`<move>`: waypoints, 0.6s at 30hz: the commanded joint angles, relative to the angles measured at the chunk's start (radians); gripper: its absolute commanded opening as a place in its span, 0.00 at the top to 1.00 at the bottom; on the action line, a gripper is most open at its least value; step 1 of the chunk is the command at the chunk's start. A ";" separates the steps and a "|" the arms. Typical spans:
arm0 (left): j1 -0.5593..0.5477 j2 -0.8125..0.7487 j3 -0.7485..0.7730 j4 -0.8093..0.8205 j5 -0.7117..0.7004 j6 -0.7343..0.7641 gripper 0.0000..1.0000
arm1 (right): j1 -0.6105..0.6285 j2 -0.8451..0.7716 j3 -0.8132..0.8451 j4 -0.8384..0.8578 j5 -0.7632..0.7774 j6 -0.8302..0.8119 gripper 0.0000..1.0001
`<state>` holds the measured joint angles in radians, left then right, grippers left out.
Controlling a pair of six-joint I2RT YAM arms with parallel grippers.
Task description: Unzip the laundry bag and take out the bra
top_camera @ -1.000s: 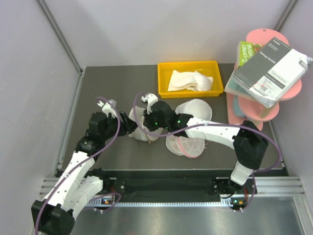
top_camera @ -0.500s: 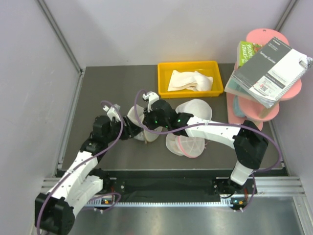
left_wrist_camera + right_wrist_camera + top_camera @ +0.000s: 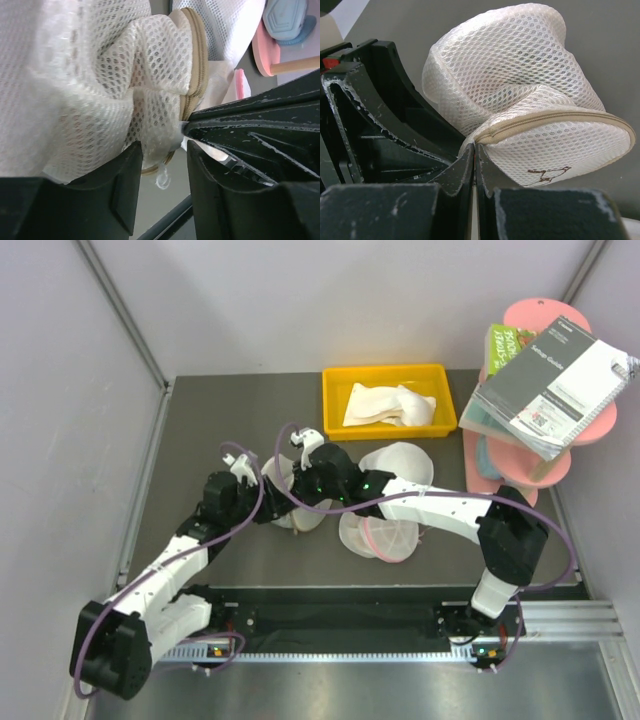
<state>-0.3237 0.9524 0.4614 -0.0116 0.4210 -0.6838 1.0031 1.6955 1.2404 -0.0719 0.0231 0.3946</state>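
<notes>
Top view: round translucent white mesh laundry bag with beige-tan rim point(image 3: 288, 508) sits mid-table, at 7 o'clock from the yellow plastic tray point(image 3: 384, 369). Left gripper point(image 3: 264, 502) is at its 9 o'clock, right gripper point(image 3: 300, 488) at its 2 o'clock. Left wrist: jaws partly spread around a mesh fold; clamped or not, cannot tell. Right wrist: jaws closed, pinching the rim's end.

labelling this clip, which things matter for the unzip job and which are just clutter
Job: laundry bag, left gripper, right gripper.
Lying about: pink-rimmed mesh bag, white mesh bag, yellow bin, cloth, pink shelf, books.
</notes>
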 commanded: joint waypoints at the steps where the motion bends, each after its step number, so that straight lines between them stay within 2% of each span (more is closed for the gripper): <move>1: -0.026 0.011 0.003 0.102 -0.016 -0.016 0.55 | -0.008 -0.056 0.047 0.044 -0.017 0.004 1.00; 2: -0.029 0.016 0.008 0.101 -0.021 -0.019 0.56 | -0.008 -0.057 0.045 0.044 -0.018 0.006 1.00; 3: -0.028 0.022 0.011 0.098 -0.030 -0.019 0.65 | -0.009 -0.062 0.045 0.044 -0.018 0.006 1.00; 5: -0.028 0.032 0.020 0.102 -0.030 -0.025 0.75 | -0.011 -0.065 0.045 0.043 -0.044 0.006 1.00; 6: -0.029 0.040 0.022 0.110 -0.028 -0.037 0.88 | -0.012 -0.069 0.045 0.041 -0.046 0.004 1.00; 8: -0.029 0.051 0.026 0.142 -0.015 -0.051 0.98 | -0.014 -0.076 0.044 0.037 -0.049 0.003 1.00; 12: -0.028 0.092 0.075 0.182 0.001 -0.097 1.00 | -0.029 -0.109 0.048 -0.003 -0.032 -0.007 0.99; 15: -0.029 0.103 0.135 0.186 -0.019 -0.131 1.00 | -0.049 -0.166 0.057 -0.052 0.003 -0.028 0.86; 18: -0.029 0.106 0.192 0.212 -0.057 -0.187 1.00 | -0.050 -0.248 0.053 -0.092 0.075 -0.065 0.61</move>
<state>-0.3538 1.0615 0.5434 0.0879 0.4065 -0.7887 0.9638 1.6096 1.2404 -0.1280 0.0162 0.3809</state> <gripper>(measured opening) 0.038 0.259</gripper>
